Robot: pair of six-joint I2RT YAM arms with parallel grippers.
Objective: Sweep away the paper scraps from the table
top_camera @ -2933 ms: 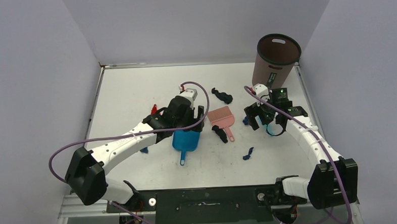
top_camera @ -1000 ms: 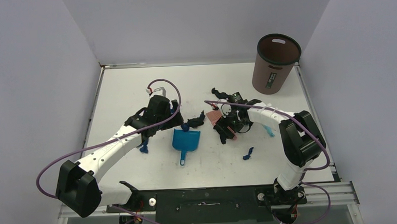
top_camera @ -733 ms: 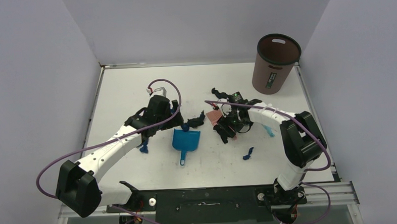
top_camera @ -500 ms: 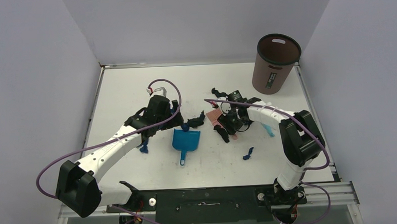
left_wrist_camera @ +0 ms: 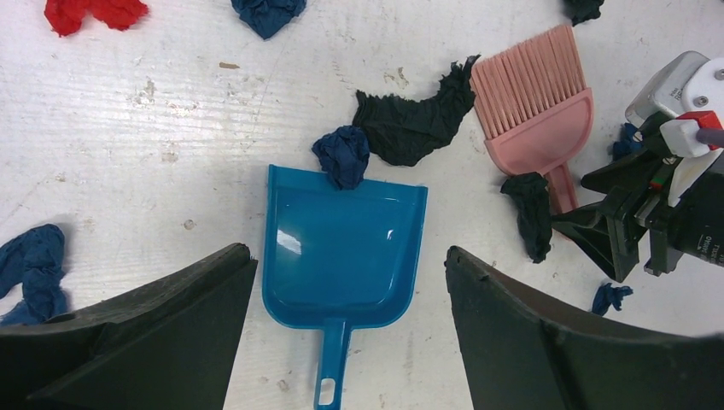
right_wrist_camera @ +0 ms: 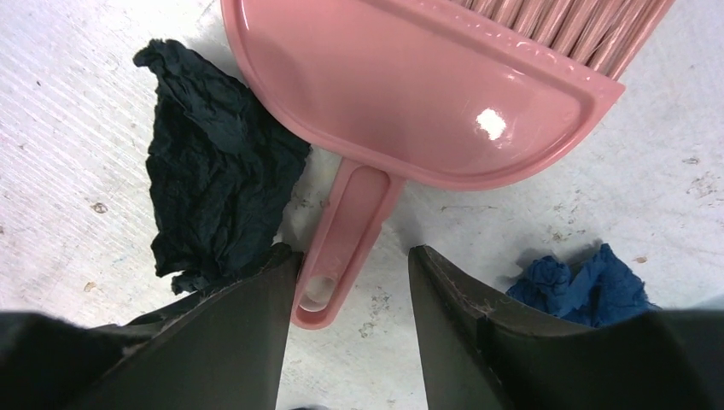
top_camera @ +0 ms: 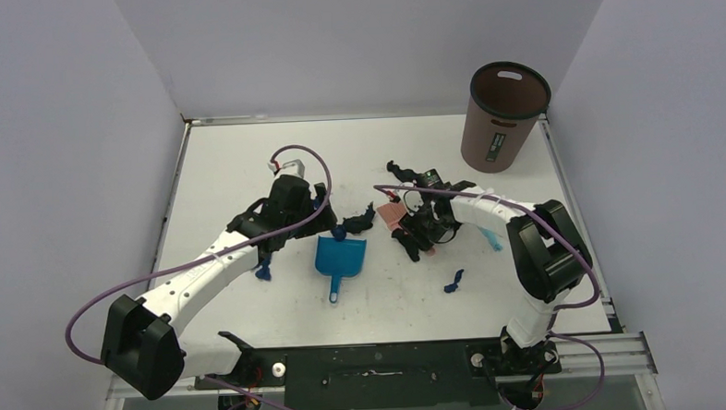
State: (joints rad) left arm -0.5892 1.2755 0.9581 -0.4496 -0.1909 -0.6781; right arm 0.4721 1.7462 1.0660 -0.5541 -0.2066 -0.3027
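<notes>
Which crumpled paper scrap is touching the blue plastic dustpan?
The small dark-blue paper ball, resting against the front lip of the blue plastic dustpan. The black scrap beside it and the rest lie clear.

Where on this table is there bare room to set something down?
Bare table: the far-left stretch beyond the left arm, and the near strip between the dustpan handle and the arm bases. The centre is crowded: dustpan, pink brush and paper scraps lie close together there.

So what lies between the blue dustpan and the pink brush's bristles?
A crumpled black paper scrap, shown in the left wrist view; a dark blue scrap touches the dustpan's lip.
</notes>
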